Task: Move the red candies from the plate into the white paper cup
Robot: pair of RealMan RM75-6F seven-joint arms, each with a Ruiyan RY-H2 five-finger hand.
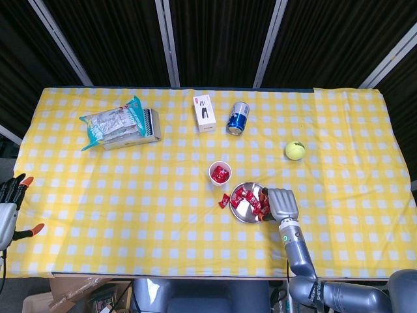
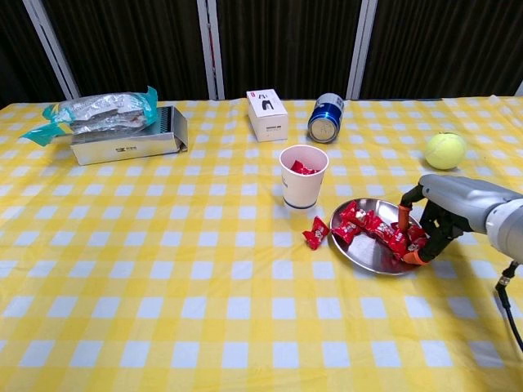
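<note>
Several red candies (image 2: 372, 225) lie piled on the round metal plate (image 2: 365, 252), which also shows in the head view as plate (image 1: 242, 211). The white paper cup (image 2: 302, 178) stands just left of and behind it, with red candy inside; from above, the cup (image 1: 220, 173) shows its red contents. My right hand (image 2: 441, 206) is low at the plate's right rim, an orange-tipped finger and the thumb pinching a candy (image 2: 404, 242) that still rests in the plate. From the head view the right hand (image 1: 281, 203) covers that rim. My left hand (image 1: 8, 208) hangs open off the table's left edge.
One loose red candy (image 2: 314, 234) lies on the cloth left of the plate. A blue can (image 2: 326, 117) and a white box (image 2: 267, 114) stand behind the cup. A tennis ball (image 2: 444, 150) sits behind my right hand. A foil bag on a box (image 2: 110, 124) lies far left.
</note>
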